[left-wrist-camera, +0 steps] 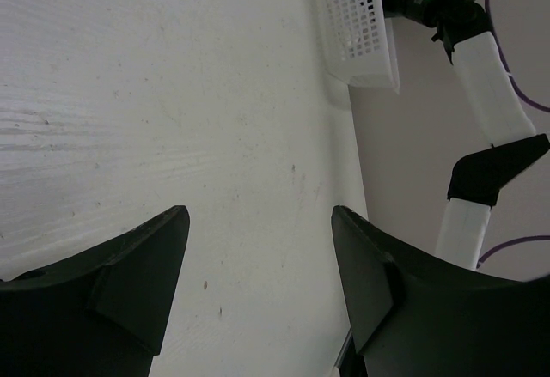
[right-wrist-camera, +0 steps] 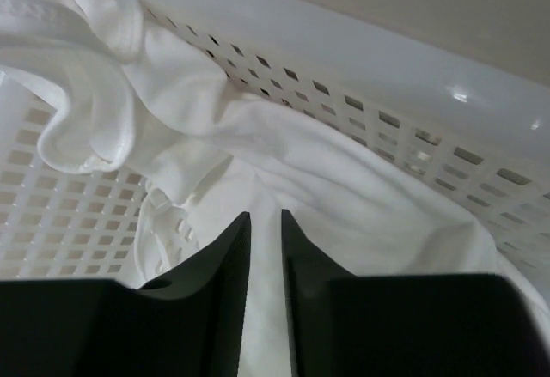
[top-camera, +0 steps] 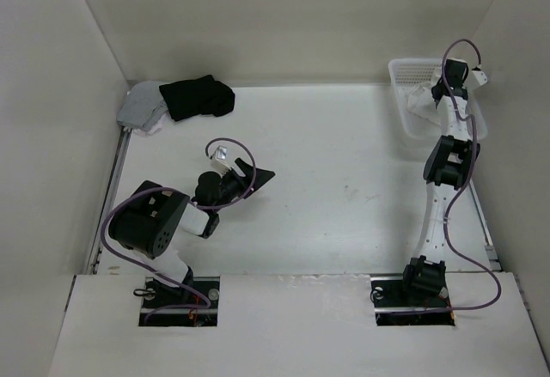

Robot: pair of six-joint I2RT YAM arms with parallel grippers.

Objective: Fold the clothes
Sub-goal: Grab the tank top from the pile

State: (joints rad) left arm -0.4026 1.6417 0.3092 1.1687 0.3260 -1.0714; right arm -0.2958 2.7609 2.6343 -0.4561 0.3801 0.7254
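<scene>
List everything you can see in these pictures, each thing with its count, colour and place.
top: one, white, crumpled in the basket
basket: one, white, perforated, table's far right
black garment: one, black, bunched at far left
grey garment: one, grey, far left corner, next to the black one
table: one, white, walled on three sides
left arm: one, black and white, folded low at near left
right arm: one, black and white, stretched to the basket
left fingers: two, black, wide apart over bare table
right fingers: two, black, nearly together on the top
</scene>
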